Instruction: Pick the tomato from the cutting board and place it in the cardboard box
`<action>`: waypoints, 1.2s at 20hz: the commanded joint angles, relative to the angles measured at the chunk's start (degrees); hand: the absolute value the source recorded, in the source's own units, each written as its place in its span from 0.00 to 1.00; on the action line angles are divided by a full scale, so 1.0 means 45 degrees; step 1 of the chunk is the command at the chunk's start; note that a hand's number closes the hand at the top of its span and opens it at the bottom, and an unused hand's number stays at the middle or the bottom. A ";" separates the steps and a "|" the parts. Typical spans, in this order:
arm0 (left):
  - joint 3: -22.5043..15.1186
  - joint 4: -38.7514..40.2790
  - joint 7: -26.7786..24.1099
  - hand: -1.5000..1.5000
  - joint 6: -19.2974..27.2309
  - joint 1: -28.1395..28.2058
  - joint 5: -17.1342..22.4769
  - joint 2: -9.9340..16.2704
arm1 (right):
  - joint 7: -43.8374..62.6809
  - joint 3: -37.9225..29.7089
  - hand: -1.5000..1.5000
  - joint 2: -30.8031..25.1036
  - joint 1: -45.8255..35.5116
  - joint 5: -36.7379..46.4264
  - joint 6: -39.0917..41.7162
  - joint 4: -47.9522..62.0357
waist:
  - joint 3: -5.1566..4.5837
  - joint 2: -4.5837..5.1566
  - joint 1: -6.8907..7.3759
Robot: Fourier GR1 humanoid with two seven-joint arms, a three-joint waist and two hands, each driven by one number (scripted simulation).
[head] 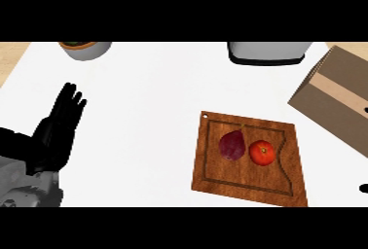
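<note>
A red tomato (262, 152) lies on the wooden cutting board (248, 187), on its right half. Just left of it on the board is a purple sweet potato (231, 145). The cardboard box (333, 99) stands at the right edge, up and right of the board. My left hand (59, 124) rests open at the left with fingers pointing up, far from the board. Only two small black tips show at the right edge, where my right hand comes in; the rest of it is hidden.
A grey bowl-like pot (85, 49) stands at the back left. A white and dark appliance (268, 52) stands at the back, right of centre. White counter lies between my left hand and the board.
</note>
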 commanded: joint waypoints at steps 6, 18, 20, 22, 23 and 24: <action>0.0098 -0.0168 0.0135 0.50 -0.0464 0.0104 -0.0169 -0.0259 | 0.4957 0.0212 0.00 0.0669 -0.1541 -0.1529 0.1226 -0.3354 | 0.0029 0.0035 0.0082; 0.0268 -0.0191 0.0006 0.50 -0.0484 0.0324 -0.1114 -0.1183 | 0.7586 0.0773 0.00 0.3349 -0.2015 0.0711 0.1518 -0.4097 | 0.0035 0.0038 0.0059; 0.0379 -0.0869 0.0955 0.50 -0.0323 0.0055 -0.1198 -0.0972 | 0.7659 0.1287 0.00 0.4007 -0.1696 0.1132 0.1400 -0.4496 | 0.0037 0.0031 0.0057; 0.0317 -0.0308 0.0325 0.50 -0.0621 -0.0018 -0.1290 -0.1303 | 0.7648 0.1697 0.00 0.4493 -0.1377 0.1926 0.1412 -0.4676 | 0.0036 0.0036 0.0032; 0.1240 -0.0002 0.0588 0.50 -0.1087 -0.0331 -0.0760 -0.0799 | 0.8046 0.1070 0.00 0.4324 -0.2462 0.1327 0.2156 -0.3935 | 0.0035 0.0044 0.0065; 0.0991 -0.0541 0.0574 0.50 -0.0842 0.0159 -0.1039 -0.0996 | 0.6755 0.0887 0.00 0.4614 -0.2209 0.1895 0.1926 -0.2802 | 0.0038 0.0045 0.0082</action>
